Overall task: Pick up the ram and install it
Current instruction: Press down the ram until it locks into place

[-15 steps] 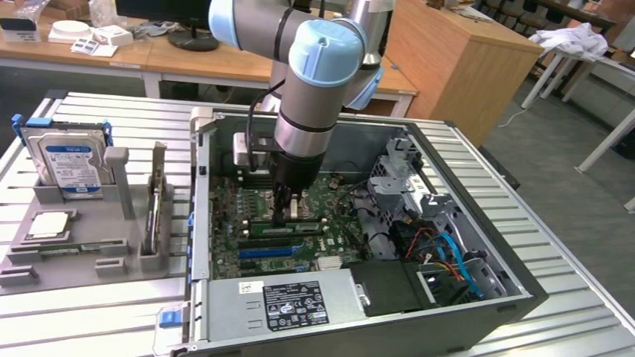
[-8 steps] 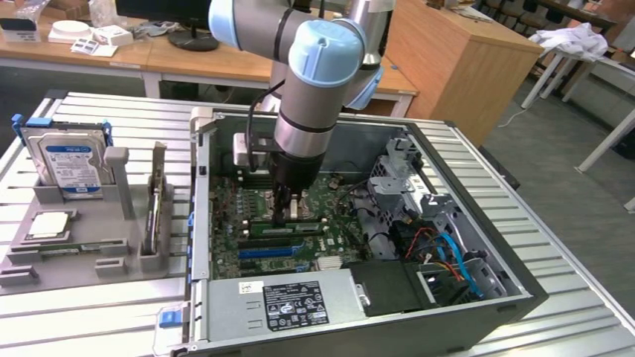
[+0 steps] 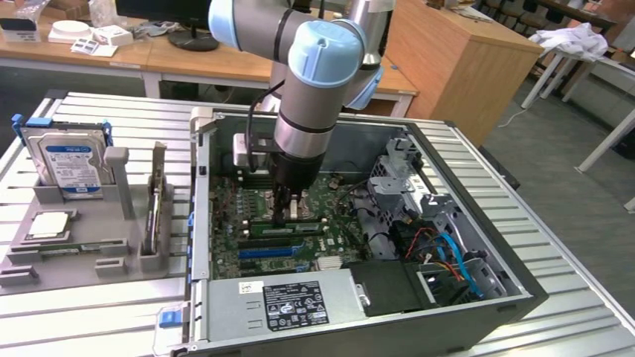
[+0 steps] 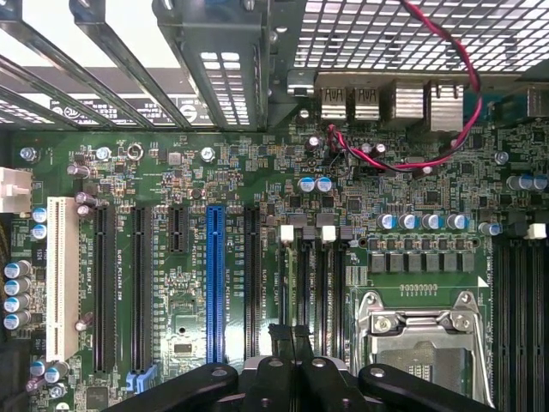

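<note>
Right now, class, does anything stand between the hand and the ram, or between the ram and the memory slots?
Nothing visible does. The hand is down inside the open case, right at the ram, which lies along the memory slots beside the processor socket. Whether the ram is fully seated cannot be told.

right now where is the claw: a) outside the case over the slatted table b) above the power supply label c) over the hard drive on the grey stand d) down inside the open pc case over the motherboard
d: in the exterior view the claw reaches down inside the open pc case, just above the motherboard, away from the hard drive.
</note>
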Robot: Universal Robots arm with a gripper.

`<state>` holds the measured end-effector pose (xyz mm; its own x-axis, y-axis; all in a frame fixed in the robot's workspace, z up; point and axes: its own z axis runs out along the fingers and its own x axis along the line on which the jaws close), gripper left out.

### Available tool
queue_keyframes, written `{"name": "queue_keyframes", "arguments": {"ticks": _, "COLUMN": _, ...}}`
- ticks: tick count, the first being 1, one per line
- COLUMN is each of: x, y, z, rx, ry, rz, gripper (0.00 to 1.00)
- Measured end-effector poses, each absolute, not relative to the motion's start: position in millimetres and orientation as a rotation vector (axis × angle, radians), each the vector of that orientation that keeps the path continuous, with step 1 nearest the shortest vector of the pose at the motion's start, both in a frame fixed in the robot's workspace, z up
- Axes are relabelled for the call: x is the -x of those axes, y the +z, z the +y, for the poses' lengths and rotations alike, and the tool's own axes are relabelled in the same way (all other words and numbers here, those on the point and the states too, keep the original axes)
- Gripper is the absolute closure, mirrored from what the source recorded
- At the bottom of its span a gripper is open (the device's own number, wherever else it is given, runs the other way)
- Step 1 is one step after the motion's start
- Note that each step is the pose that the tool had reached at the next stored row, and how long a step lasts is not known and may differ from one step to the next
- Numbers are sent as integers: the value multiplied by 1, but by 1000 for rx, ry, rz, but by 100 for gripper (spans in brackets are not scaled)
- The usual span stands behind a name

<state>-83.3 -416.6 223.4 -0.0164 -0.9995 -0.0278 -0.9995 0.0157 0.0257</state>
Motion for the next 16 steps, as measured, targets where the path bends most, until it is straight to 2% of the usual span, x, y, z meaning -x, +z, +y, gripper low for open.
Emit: {"name": "queue_keyframes", "arguments": {"ticks": 16, "x": 83, "y": 222, "z": -417, "rx": 2202, "ry": 59, "rz": 2237, "gripper": 89}}
